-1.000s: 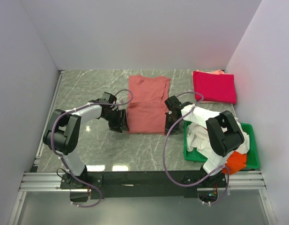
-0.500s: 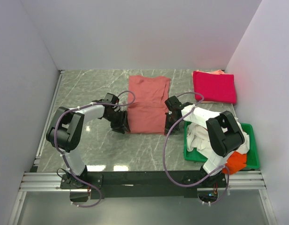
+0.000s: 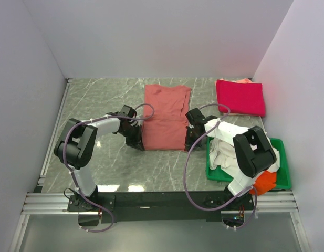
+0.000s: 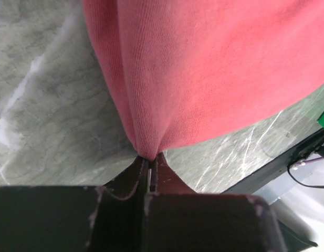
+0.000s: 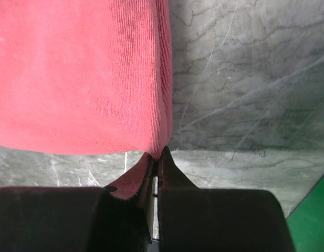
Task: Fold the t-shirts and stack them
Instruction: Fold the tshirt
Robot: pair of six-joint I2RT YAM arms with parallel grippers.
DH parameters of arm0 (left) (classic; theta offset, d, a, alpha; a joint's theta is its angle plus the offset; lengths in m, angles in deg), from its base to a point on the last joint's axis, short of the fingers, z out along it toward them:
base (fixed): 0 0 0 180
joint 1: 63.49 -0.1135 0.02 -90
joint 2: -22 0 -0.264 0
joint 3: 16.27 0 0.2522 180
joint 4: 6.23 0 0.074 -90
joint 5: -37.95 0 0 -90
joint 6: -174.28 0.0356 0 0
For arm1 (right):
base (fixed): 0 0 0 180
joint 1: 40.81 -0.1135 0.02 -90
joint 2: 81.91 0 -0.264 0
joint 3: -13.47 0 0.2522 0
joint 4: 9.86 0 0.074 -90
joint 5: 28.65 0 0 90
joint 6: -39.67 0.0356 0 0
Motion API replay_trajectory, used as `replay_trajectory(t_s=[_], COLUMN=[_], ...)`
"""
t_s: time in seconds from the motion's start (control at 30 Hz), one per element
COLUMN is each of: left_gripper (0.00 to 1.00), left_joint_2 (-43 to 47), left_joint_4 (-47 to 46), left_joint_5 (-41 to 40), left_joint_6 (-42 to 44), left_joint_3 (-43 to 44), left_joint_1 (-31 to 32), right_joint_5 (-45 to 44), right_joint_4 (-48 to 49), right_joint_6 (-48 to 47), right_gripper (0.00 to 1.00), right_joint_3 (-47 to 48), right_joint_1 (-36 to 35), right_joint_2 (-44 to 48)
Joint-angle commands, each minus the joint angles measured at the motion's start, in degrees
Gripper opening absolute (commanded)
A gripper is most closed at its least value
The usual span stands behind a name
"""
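A dusty salmon-red t-shirt lies flat in the middle of the table, folded lengthwise into a long strip. My left gripper is shut on its near left corner; the cloth bunches into the closed tips of the left gripper. At the near right corner my right gripper is shut on the salmon-red shirt, with the hem pinched in the right gripper. A folded crimson-pink t-shirt rests at the back right on an orange-pink one. White and orange shirts lie crumpled in the tray.
A green plastic tray stands at the near right beside the right arm. White walls close the table on the left, back and right. A black rail runs along the near edge.
Both grippers closed onto the near corners of the salmon-red shirt. The left gripper slid right to the shirt's edge; the right one barely moved.
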Motion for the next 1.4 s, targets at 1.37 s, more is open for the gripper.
replay_trajectory(t_s=[1.37], left_gripper=[0.00], left_joint_2=[25.39], left_joint_4=[15.07], left_joint_5=[-5.83], left_joint_6=[-4.65], left_joint_3=[11.92], left_joint_1=[-0.66], right_joint_5=[-11.28], right_joint_4=[-29.08], right_joint_6=[8.09], right_gripper=[0.00], right_joint_3=[9.68], right_joint_1=[-6.03], right_joint_2=[26.47])
